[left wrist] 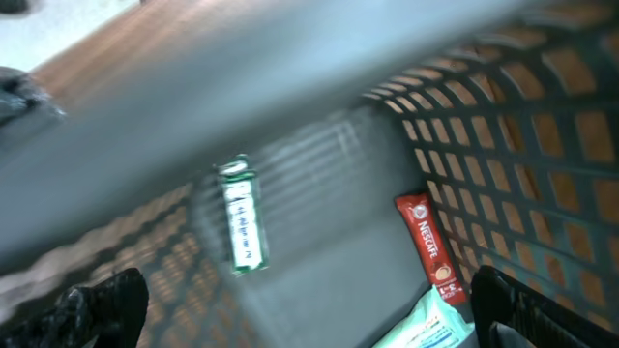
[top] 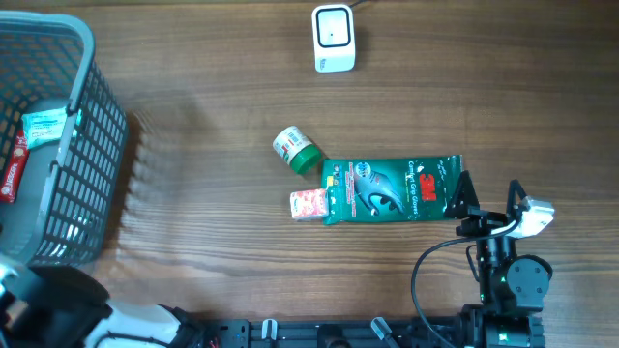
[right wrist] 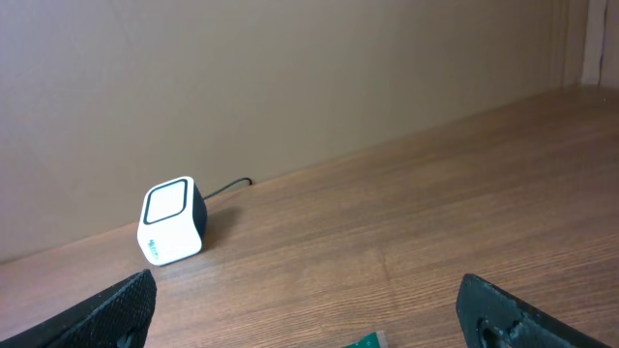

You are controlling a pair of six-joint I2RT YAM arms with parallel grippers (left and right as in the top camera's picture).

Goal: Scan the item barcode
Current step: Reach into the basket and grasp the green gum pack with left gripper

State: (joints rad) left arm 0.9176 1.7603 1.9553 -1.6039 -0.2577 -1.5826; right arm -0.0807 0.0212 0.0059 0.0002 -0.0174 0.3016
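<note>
Glove packet (top: 392, 189) looks light, flat, floppy, with slippery film; pinch its right edge, beside the right end effector (top: 462, 200), fingers apart; left end effector (left wrist: 309, 314) also apart

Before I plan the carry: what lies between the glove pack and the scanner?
Overhead, only bare table separates glove pack and scanner; the bottle sits aside.

Right gripper (right wrist: 309, 317): jaws spread wide, dark fingertips (right wrist: 114, 311) in the bottom-left and bottom-right corners, nothing between them. White scanner (right wrist: 172, 220) upright on wood table (right wrist: 435, 193), left of centre, square window tilted up toward camera. Black cable (right wrist: 230, 185) runs from its rear toward beige wall (right wrist: 290, 77). Corner of green packet (right wrist: 370, 339) just shows at the bottom edge, well apart from scanner.
</note>
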